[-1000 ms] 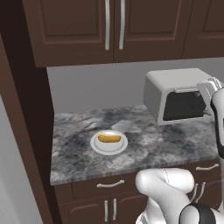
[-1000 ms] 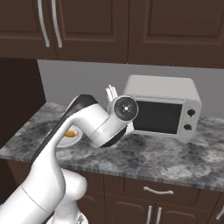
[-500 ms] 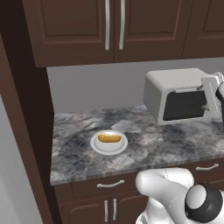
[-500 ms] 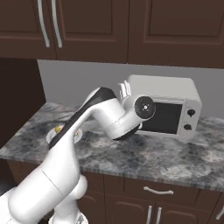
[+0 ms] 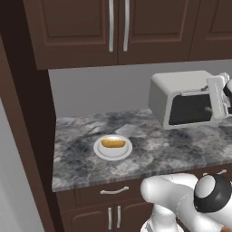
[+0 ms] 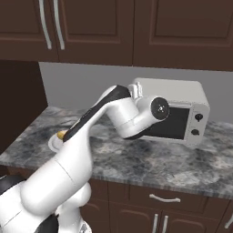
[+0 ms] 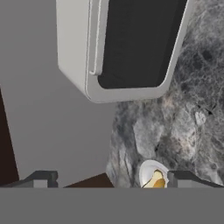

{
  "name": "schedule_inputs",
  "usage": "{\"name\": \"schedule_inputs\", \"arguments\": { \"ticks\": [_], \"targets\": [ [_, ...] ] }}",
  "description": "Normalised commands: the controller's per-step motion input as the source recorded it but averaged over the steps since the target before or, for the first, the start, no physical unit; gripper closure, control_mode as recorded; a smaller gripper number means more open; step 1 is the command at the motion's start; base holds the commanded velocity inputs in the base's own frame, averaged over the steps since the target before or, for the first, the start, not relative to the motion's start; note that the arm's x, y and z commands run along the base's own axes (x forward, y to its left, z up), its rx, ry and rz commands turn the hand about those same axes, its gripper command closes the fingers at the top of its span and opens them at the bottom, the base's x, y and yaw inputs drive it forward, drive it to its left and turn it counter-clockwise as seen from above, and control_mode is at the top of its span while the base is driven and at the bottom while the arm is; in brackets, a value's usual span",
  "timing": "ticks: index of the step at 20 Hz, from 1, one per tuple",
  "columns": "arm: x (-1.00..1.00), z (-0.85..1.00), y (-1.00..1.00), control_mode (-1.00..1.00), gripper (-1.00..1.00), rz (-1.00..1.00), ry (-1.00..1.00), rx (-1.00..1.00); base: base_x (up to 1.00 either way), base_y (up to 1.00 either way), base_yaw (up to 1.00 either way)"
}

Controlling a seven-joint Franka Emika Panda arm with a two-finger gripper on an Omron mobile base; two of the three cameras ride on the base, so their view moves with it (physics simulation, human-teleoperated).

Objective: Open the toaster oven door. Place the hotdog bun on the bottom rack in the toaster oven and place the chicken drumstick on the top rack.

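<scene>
One toaster oven (image 5: 183, 102) is seen at the back of the grey marble counter (image 5: 149, 154), its dark glass door (image 6: 169, 123) shut. One white plate (image 5: 113, 148) is set well to its left on the counter, and a single hotdog bun (image 5: 113, 143) lies on it. The one gripper (image 7: 111, 178) is held before the oven door with its jaws spread wide and nothing between them. In the hand view the plate lies well away from the fingertips (image 7: 181, 177).
</scene>
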Motion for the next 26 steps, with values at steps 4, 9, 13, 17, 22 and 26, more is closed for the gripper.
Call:
{"name": "schedule_inputs", "arguments": {
  "ticks": [4, 9, 13, 17, 22, 26],
  "targets": [
    [0.29, -0.2, 0.0, -1.0, -1.0, 0.0, 0.04, 0.08, 0.0, 0.0, 0.0],
    [0.33, -0.03, 0.0, -1.0, -1.0, 0.0, 0.08, 0.05, 0.0, 0.0, 0.0],
    [0.18, -0.01, -0.12, -1.0, -1.0, 0.0, 0.15, 0.08, 0.0, 0.0, 0.0],
    [0.21, 0.0, -0.19, -1.0, -1.0, 0.0, 0.12, 0.07, 0.0, 0.0, 0.0],
    [0.26, -0.07, -0.13, -1.0, -1.0, 0.0, 0.12, 0.06, 0.0, 0.0, 0.0],
    [0.13, -0.24, -0.03, -1.0, -1.0, 0.0, 0.11, 0.09, 0.0, 0.0, 0.0]
  ]
}}
